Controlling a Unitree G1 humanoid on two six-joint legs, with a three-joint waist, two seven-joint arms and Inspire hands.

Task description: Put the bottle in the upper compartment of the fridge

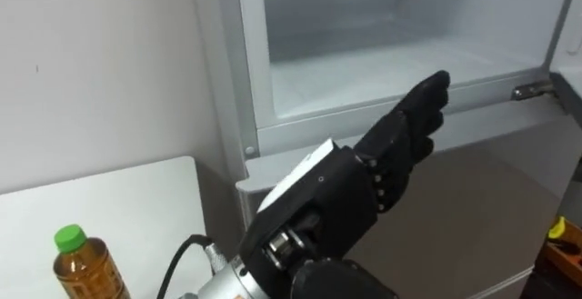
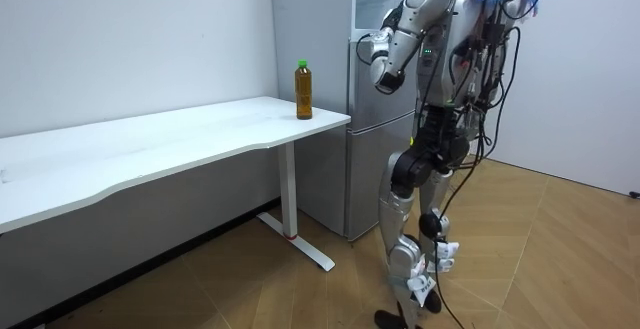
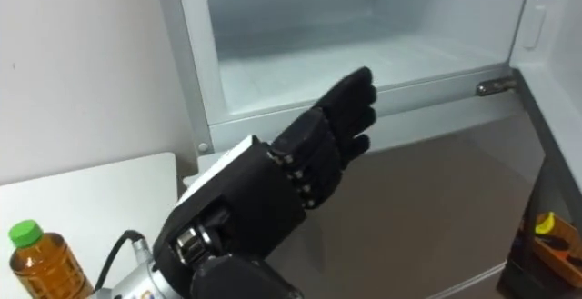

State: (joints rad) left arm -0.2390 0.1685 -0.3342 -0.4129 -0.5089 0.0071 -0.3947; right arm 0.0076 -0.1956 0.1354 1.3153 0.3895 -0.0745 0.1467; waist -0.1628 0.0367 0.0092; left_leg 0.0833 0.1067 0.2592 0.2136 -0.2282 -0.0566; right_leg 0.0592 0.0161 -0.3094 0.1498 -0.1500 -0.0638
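White table [image 1: 136,208] ends in a rounded corner close to the fridge [image 1: 232,81], and a narrow strip of wall shows between the two edges. The bottle [image 1: 86,267] stands on this corner, near the table's front edge and well apart from the hand. It is upright: its long axis goes straight up and the green cap points to the ceiling, with amber liquid below.

The upper fridge compartment [image 1: 364,72] is open. Its pale floor lies wide and free behind a low front lip, and grey side frames close it on the left. On the right a metal hinge [image 1: 532,90] sits at the end of the lip. Under the lip is the shut lower door [image 1: 473,208], grey and flat.

The left hand [image 1: 336,199] hangs in the air in front of the lip, above the top of the lower door, with the fingertips [image 1: 432,90] pointing up and into the compartment. Its fingers are nearly straight and relaxed, and they grasp nothing.

In the room view the robot stands on the wooden floor [image 2: 560,259] directly before the fridge, with the table at the room view's left.
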